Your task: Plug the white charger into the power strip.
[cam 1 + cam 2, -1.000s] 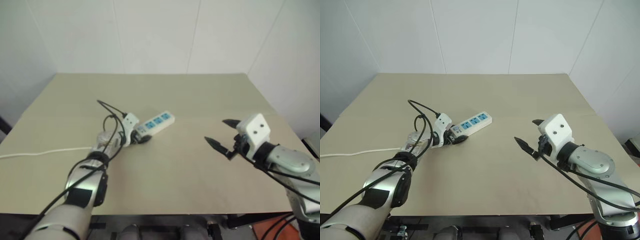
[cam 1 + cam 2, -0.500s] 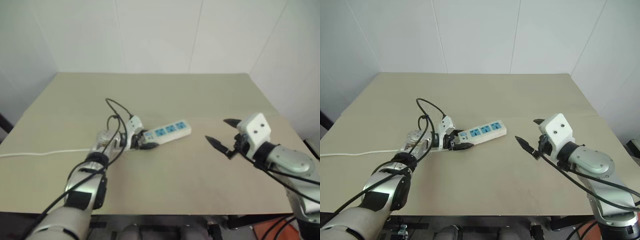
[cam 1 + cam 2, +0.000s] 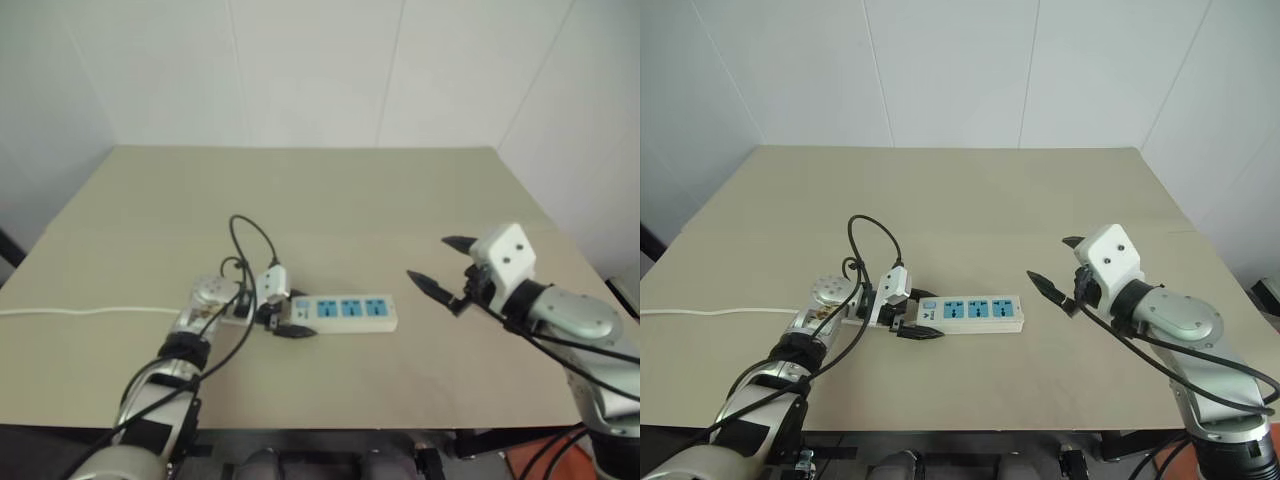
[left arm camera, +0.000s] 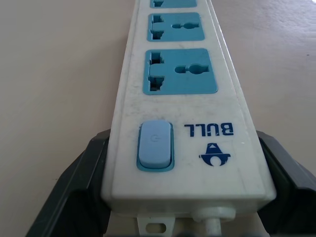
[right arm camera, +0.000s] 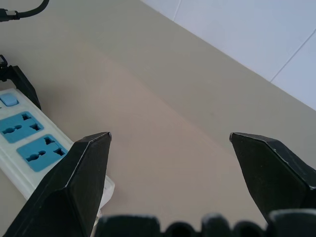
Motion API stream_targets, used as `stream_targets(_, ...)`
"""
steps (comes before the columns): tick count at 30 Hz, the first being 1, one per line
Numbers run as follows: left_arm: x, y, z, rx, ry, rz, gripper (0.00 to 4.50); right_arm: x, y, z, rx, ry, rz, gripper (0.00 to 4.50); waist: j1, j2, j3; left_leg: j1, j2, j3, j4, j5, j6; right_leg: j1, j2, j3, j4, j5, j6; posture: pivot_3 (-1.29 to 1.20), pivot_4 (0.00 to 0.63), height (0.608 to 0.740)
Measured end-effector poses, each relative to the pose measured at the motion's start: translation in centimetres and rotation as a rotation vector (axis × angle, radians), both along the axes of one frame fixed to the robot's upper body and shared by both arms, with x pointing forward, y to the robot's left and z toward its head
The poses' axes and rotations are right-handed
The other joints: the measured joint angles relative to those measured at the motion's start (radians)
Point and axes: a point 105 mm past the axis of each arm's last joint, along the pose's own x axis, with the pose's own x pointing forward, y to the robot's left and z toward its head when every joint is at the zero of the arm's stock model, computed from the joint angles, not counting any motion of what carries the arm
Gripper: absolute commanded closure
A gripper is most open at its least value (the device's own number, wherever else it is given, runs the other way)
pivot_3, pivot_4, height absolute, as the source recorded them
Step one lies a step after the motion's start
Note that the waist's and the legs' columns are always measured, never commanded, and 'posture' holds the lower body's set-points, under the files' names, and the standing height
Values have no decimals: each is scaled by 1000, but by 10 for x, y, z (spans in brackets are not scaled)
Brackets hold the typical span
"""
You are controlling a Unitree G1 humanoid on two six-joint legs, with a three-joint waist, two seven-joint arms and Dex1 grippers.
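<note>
The left gripper (image 3: pixel 915 326) clamps the switch end of the power strip (image 3: pixel 975 312) — the strip lies flat on the table (image 3: pixel 970 190), stretching toward the right gripper (image 3: pixel 1052 266), which hangs wide apart above the tabletop — empty.

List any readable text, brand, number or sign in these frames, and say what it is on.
"BULL", in blue letters beside a small blue logo mark, on the power strip next to its blue switch.
A faint power symbol on that switch.
The same print in the head views is too small to read.

Soft even light, faint shadows, mild haze
</note>
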Motion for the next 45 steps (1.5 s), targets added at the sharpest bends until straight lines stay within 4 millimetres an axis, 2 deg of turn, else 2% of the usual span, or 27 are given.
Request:
stream_targets(3,-2,-1,0,-26,-3,16,131,0,1,-1,-1,3,3,0,0,0,0,0,0,0,1,0,0,0,0,0,0,0,0,0,150,740)
stream_targets(4,-2,-2,1,-41,-1,19,39,0,1,-1,-1,3,4,0,0,0,0,0,0,0,2,0,0,0,0,0,0,0,0,0,150,740)
stream_targets(15,1,-2,31,-242,-15,52,39,-1,2,-2,-4,15,22,0,-1,0,0,0,0,0,3,0,0,1,0,0,0,0,1,0,150,740)
stream_targets(25,-7,3,11,-223,56,12,39,-3,0,-3,-20,25,31,0,1,0,0,-1,0,0,4,0,0,1,0,0,0,0,1,0,150,740)
stream_targets(32,-1,-7,6,-201,43,-5,39,-7,-2,0,-32,17,35,0,0,0,0,-1,0,0,4,0,1,1,0,0,0,0,1,0,150,740)
stream_targets(45,-1,-6,0,-153,45,-36,39,-15,-1,5,-32,12,44,0,-2,0,0,0,0,0,4,0,1,1,0,0,0,-1,3,0,150,740)
